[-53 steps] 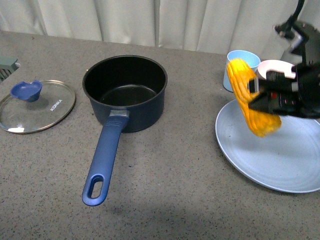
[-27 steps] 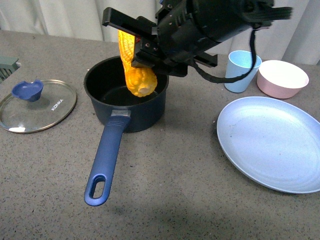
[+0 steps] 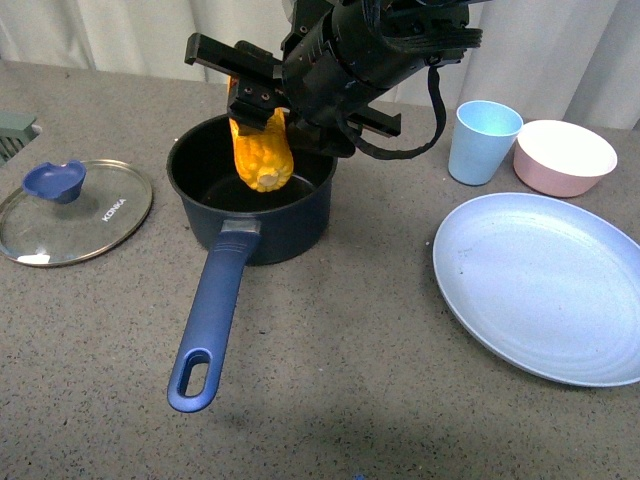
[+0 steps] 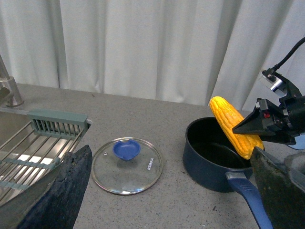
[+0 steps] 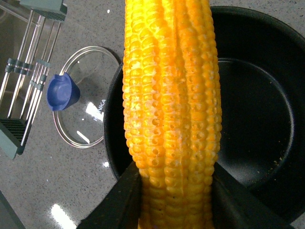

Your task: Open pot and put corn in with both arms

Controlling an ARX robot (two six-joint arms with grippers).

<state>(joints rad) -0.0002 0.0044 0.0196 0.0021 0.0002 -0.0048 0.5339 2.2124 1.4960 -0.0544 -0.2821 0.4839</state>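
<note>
Nearest the robot, on the grey table, lies the oval-holed end of the pot's long blue handle. The pot itself stands uncovered, dark navy outside and black inside. Its glass lid with the blue knob lies flat on the table to the left, apart from it.

The corn is a husked yellow-orange cob with neat rows of kernels. It hangs tilted over the pot's mouth, blunt end down and dipped just below the rim near the middle of the opening. Whether that end touches the pot's floor cannot be told. The cob's upper part is hidden behind black metal in the front view, and the right wrist view cuts off its far end at the frame edge.

The right gripper is clamped on the cob's upper half, and its fingers press against both sides of it. The left gripper is off to the left of the pot, out of the front view, its fingers spread wide with nothing between them.

To the right lies a pale blue plate. Behind it stand a light blue cup and a pink bowl, and a white curtain hangs at the back
</note>
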